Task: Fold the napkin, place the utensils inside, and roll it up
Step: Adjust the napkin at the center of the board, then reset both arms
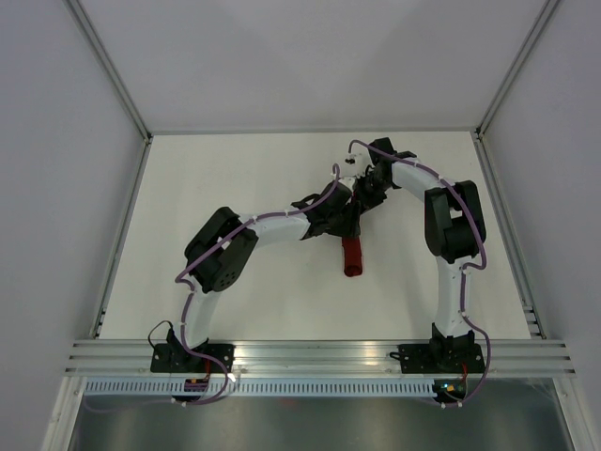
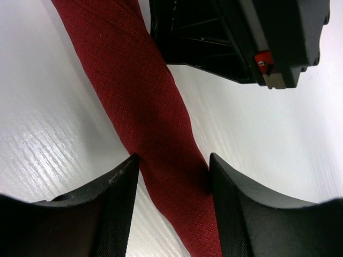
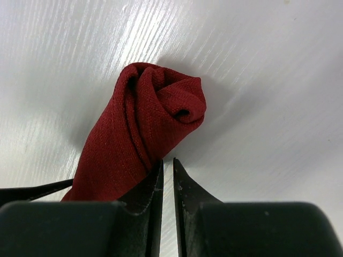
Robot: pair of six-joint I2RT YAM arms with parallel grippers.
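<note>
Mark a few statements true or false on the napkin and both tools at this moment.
1. The napkin is rolled into a tube. True.
2. The left tool has one finger on each side of the napkin. True.
3. The right tool is clamped on the napkin. False: its fingers are almost together with nothing between them, and the napkin sits beside them.
4. The napkin stands on end on the table. False: it lies lengthwise.

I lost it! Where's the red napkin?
In the top view, the rolled napkin lies just right of the table's middle; the left gripper's jaws straddle it.
</note>
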